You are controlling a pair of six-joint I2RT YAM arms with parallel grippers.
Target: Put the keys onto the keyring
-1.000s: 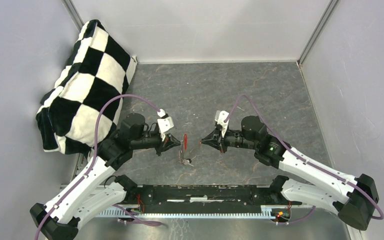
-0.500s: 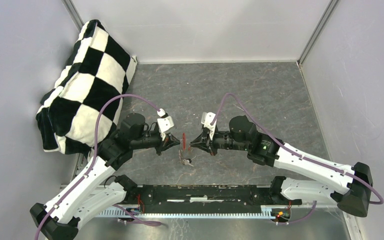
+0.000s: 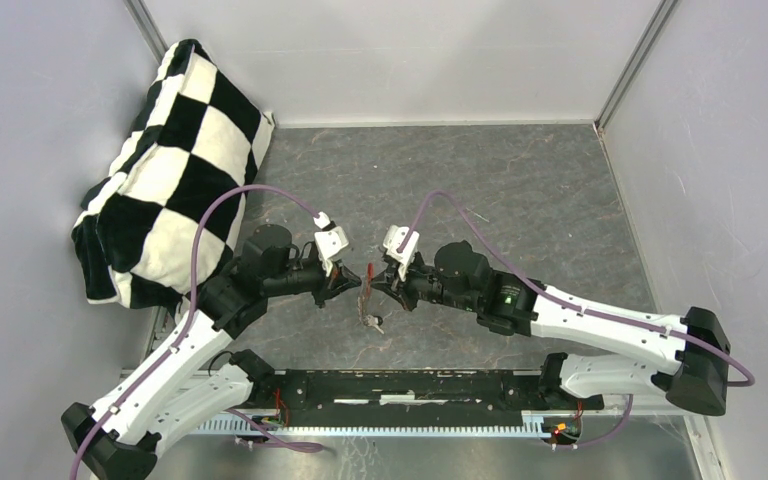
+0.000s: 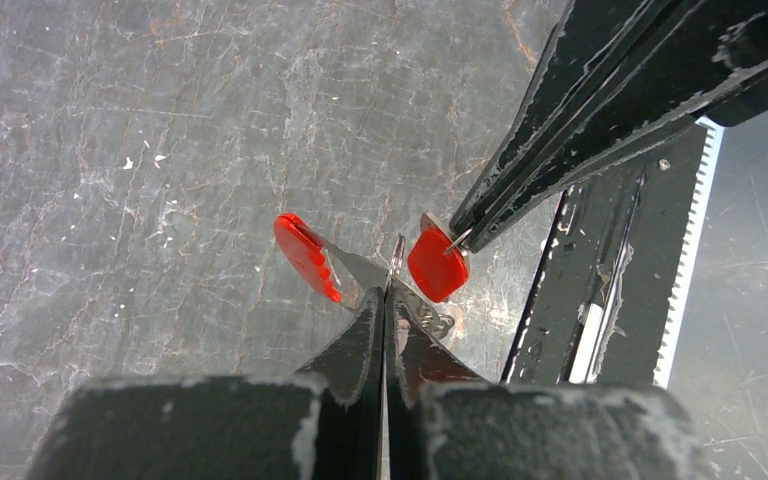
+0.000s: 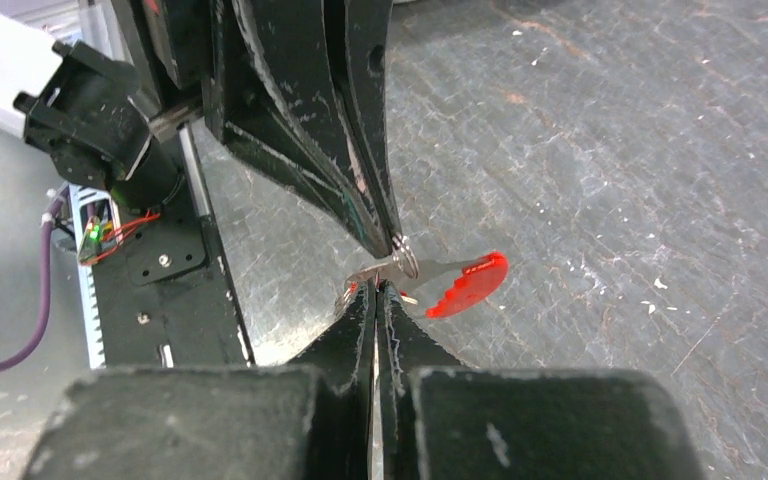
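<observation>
My left gripper [image 3: 356, 284] is shut on the keyring's thin metal loop [image 4: 397, 250], held above the table. The keyring's red curved band [image 4: 305, 256] sticks out to the left of my fingertips; it also shows in the right wrist view [image 5: 470, 283]. My right gripper [image 3: 373, 286] is shut on the red key [image 4: 437, 265], tip to tip with the left gripper [image 4: 387, 292]. The key is close to the loop [image 5: 406, 262], with a small gap still between them. A small grey chain-like bit [image 3: 371, 322] hangs below. I cannot make out the black key.
A black-and-white checkered cushion [image 3: 165, 170] leans in the back left corner. The black base rail [image 3: 400, 385] with its toothed edge [image 4: 695, 230] runs along the near side. Grey walls enclose the stone-patterned tabletop [image 3: 520, 190].
My right gripper has moved left with the red key until it is close to the left gripper at the keyring. The left gripper has barely moved.
</observation>
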